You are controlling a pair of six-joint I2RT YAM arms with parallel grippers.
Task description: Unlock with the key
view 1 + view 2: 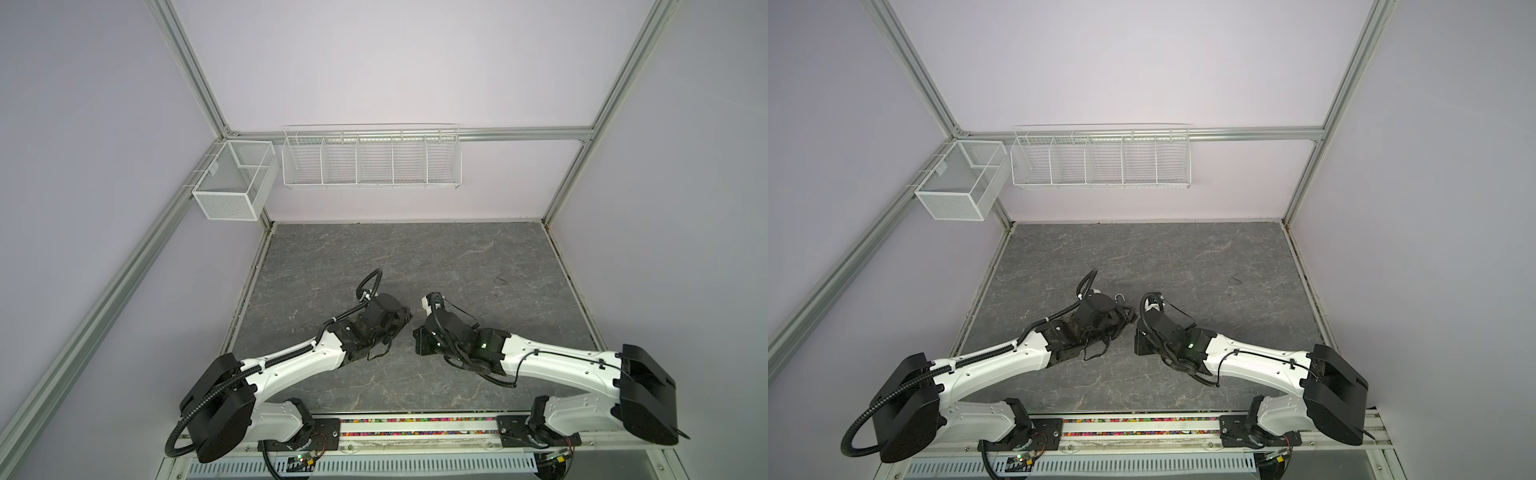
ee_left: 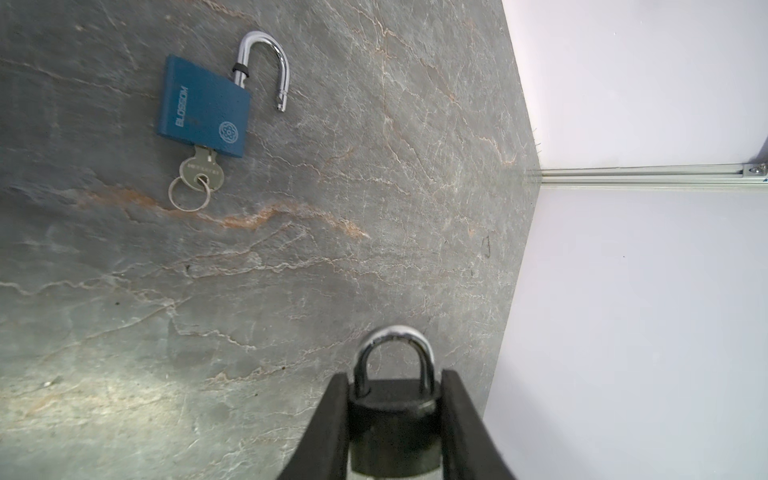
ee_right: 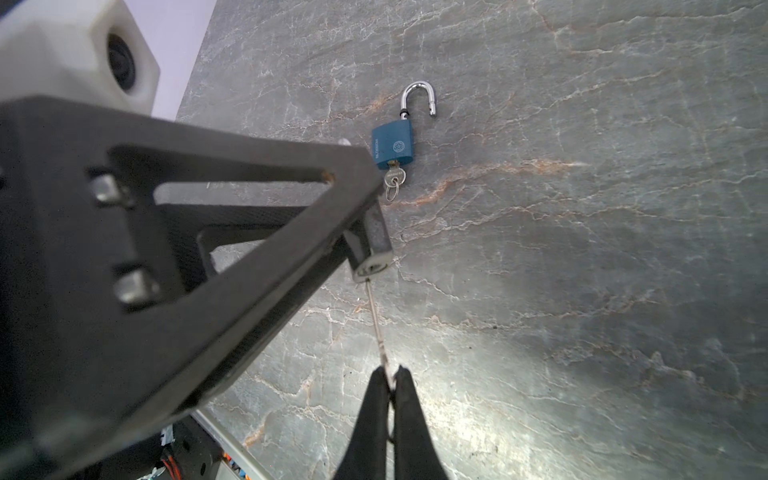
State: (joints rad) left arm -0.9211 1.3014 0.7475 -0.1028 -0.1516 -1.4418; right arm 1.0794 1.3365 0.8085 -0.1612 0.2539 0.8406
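My left gripper [image 2: 394, 399] is shut on a black padlock [image 2: 392, 419]. Its silver shackle is closed and points away from the fingers [image 2: 332, 419]. My right gripper [image 3: 390, 376] is shut on a thin silver key [image 3: 376, 320]. The key's tip meets the silver underside of the black padlock [image 3: 372, 245] at the keyhole, with most of the blade outside. In both top views the left gripper [image 1: 403, 318] and right gripper [image 1: 417, 332] meet tip to tip at mid-table, above the surface.
A blue padlock [image 2: 203, 112] lies flat on the grey stone tabletop [image 2: 291, 270], its shackle open and its own key [image 2: 202, 172] with a ring in it. It also shows beyond the black padlock as the blue padlock [image 3: 392, 143]. White wire baskets [image 1: 372, 160] hang on the back wall.
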